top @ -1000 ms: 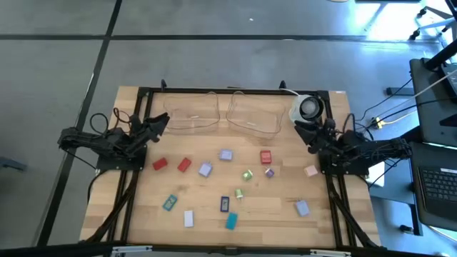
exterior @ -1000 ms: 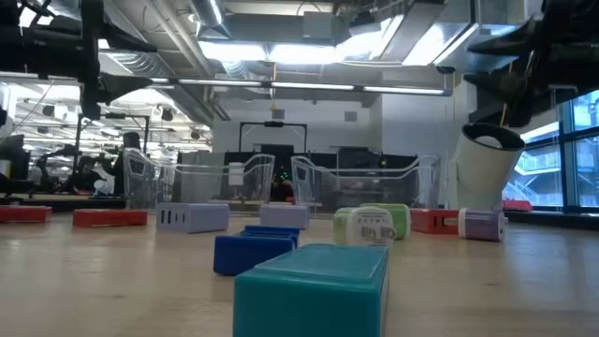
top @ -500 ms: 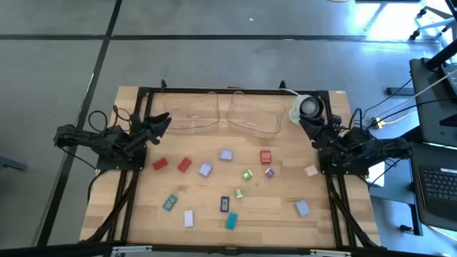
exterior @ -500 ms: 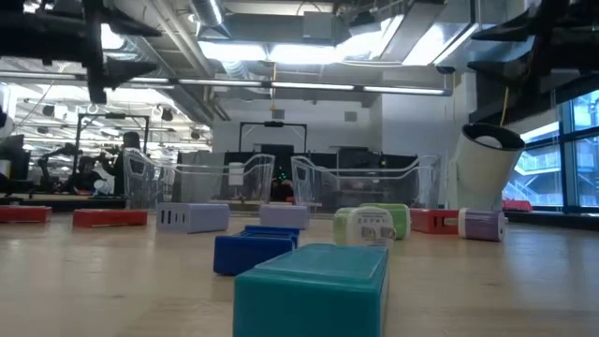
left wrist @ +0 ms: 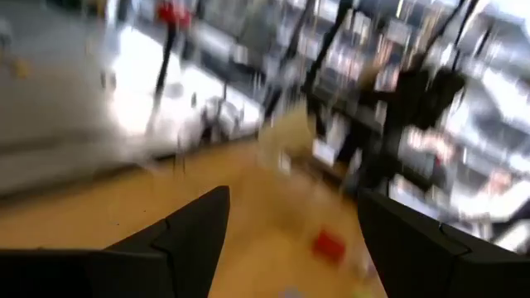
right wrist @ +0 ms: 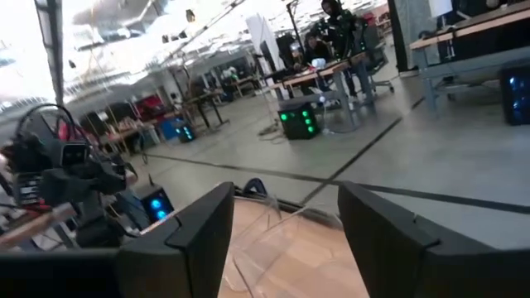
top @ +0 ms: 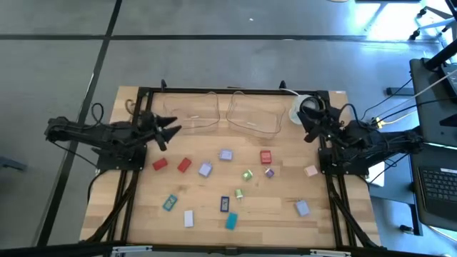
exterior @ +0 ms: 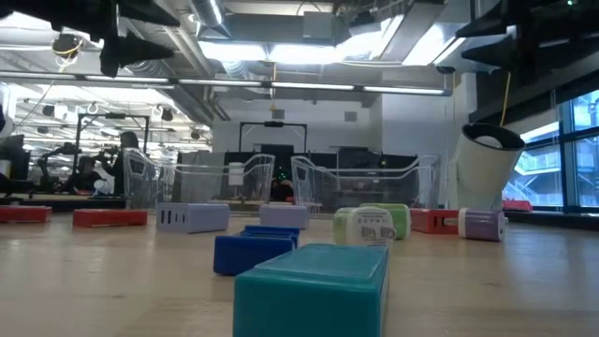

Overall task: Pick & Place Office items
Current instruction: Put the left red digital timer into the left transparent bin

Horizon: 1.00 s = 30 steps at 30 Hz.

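Left gripper (top: pixel 170 130) raised at the table's left edge, fingers spread, holding nothing; right gripper (top: pixel 308 126) raised beside the tall white cylinder, fingers likewise spread and empty; office items (top: pixel 226 155) lie scattered mid-table, before two clear trays (top: pixel 251 123).

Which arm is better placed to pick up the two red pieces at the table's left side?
The left. Its open left gripper is raised near the two red pieces, while the open right gripper sits across the table by the white cylinder.
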Each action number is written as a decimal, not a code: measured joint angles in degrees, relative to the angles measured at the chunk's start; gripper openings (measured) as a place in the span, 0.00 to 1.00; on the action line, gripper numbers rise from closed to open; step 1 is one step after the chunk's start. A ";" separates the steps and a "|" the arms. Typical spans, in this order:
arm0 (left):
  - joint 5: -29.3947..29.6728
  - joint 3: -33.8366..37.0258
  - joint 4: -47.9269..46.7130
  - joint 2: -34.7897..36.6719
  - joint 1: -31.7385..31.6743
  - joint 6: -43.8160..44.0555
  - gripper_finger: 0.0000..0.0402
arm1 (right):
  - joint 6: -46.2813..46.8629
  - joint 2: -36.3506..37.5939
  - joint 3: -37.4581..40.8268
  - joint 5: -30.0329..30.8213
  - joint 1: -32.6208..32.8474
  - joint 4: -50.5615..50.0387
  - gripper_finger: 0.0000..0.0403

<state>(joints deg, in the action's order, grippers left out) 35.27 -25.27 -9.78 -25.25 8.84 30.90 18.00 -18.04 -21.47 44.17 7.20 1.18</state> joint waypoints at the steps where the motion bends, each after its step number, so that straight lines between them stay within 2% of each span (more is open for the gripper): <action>1: -1.87 -1.98 -4.54 -1.81 0.00 2.29 0.65 | -0.49 -1.04 -0.69 -0.01 0.00 0.03 0.55; 4: -6.79 -7.61 -17.76 -7.74 0.00 6.36 0.65 | -0.93 -3.85 -2.79 -0.02 0.02 0.01 0.55; 8: -11.28 -13.27 -30.69 -15.54 0.00 7.40 0.65 | -2.93 -6.63 -5.52 -0.06 0.00 0.05 0.55; 12: -16.27 -16.39 -38.72 -21.90 0.00 7.40 0.65 | -6.35 -8.71 -8.36 -0.15 0.01 -0.04 0.55; 17: -24.75 -16.93 -44.67 -27.42 0.02 7.40 0.65 | -10.74 -10.93 -12.31 -0.24 0.01 -0.42 0.55; 24: -23.42 -16.93 -50.59 -35.30 0.00 8.80 0.65 | -13.93 -14.28 -16.13 -0.14 -0.08 -1.78 0.55; 30: -23.60 -16.93 -53.14 -41.44 0.00 6.00 0.65 | -16.32 -16.70 -16.97 -0.19 -0.11 -2.10 0.55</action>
<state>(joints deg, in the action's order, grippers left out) 11.68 -42.19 -62.92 -66.69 8.84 36.91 1.68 -34.74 -38.43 43.98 7.09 -0.92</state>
